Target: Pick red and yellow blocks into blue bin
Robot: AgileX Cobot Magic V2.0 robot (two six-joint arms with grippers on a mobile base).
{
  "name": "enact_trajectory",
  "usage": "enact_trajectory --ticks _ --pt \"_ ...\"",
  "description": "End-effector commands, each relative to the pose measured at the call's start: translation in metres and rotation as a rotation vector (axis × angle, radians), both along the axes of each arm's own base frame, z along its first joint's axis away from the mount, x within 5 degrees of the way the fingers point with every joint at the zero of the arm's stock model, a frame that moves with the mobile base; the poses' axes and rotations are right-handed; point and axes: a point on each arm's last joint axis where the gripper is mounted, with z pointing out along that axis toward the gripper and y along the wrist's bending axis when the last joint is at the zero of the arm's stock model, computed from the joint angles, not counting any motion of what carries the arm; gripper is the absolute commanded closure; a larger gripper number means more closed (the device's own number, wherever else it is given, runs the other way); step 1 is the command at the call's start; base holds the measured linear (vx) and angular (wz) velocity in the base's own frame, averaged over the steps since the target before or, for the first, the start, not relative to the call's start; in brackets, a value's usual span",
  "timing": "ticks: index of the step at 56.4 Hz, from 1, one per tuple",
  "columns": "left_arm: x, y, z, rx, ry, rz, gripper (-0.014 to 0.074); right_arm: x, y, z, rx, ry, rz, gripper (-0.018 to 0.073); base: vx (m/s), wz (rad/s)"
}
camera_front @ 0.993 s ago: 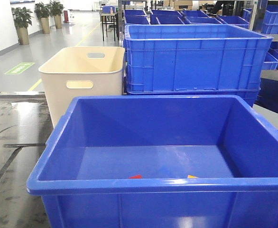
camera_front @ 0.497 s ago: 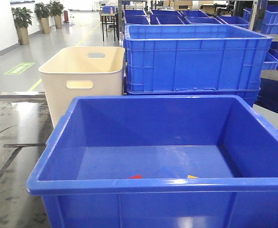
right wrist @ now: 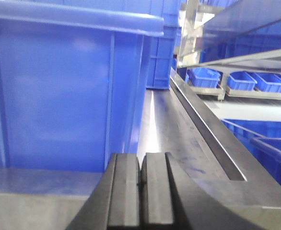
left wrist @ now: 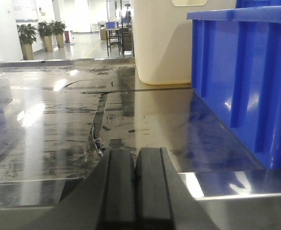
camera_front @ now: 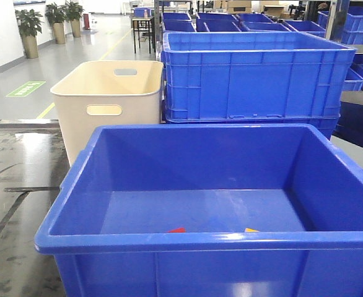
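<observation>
Grippers first: the left gripper (left wrist: 135, 184) is clenched, black fingers pressed flat together with nothing between them, sitting well above the shiny steel worktop (left wrist: 59, 129) near its front edge. The right gripper (right wrist: 141, 191) is the same deal, jaws closed tight and empty, parked along the right edge of the worktop.

From the left wrist view, the blue bin (left wrist: 241, 72) stands just to the right of that gripper, and past it the cream tub (left wrist: 162, 43) sits further back on the worktop. From the right wrist view, the bin's outer wall and fat rounded rim fill the left side, with a bare strip of worktop running between the bin and the right edge.

In the front view the bin (camera_front: 169, 238) takes up most of the near part of the worktop. Both blocks are already inside it, on the floor near the front wall: only a sliver of the red block (camera_front: 178, 230) and a sliver of the yellow block (camera_front: 251, 230) peek over the rim, well apart from each other. The ribbed crate (camera_front: 256, 77) stands behind the bin, beside the tub.

No readable brands or labels anywhere on the bins; there's a green floor marking (camera_front: 25, 88) off to the left, but it's too small to read.
</observation>
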Motion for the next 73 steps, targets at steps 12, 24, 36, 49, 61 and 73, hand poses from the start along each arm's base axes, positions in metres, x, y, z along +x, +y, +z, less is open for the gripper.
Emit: enact_trajectory --ticks 12,24,36,49,61,73 --pt "-0.0024 -0.0005 0.0143 -0.017 -0.117 -0.009 0.0603 -0.0011 0.0018 0.0093 0.032 -0.13 0.032 0.057 0.0 0.0" --pt "-0.0024 -0.0005 0.0143 -0.017 -0.117 -0.009 0.0603 -0.0012 0.0018 0.0105 0.025 -0.143 0.032 0.057 0.0 0.0" --pt "-0.0024 -0.0005 0.0143 -0.017 -0.117 -0.009 0.0603 -0.0013 0.0023 0.0115 0.052 -0.155 0.04 0.057 0.0 0.0" --pt "-0.0024 -0.0005 0.0143 -0.017 -0.117 -0.009 0.0603 -0.0014 0.0024 0.012 0.061 -0.16 0.042 0.057 0.0 0.0" --pt "-0.0024 -0.0005 0.0143 -0.017 -0.117 -0.009 0.0603 -0.0013 0.0023 0.0113 0.065 -0.153 0.041 0.057 0.0 0.0" --pt "-0.0024 -0.0005 0.0143 -0.017 -0.117 -0.009 0.0603 -0.0013 0.0023 0.0113 0.065 -0.153 0.041 0.057 0.0 0.0"
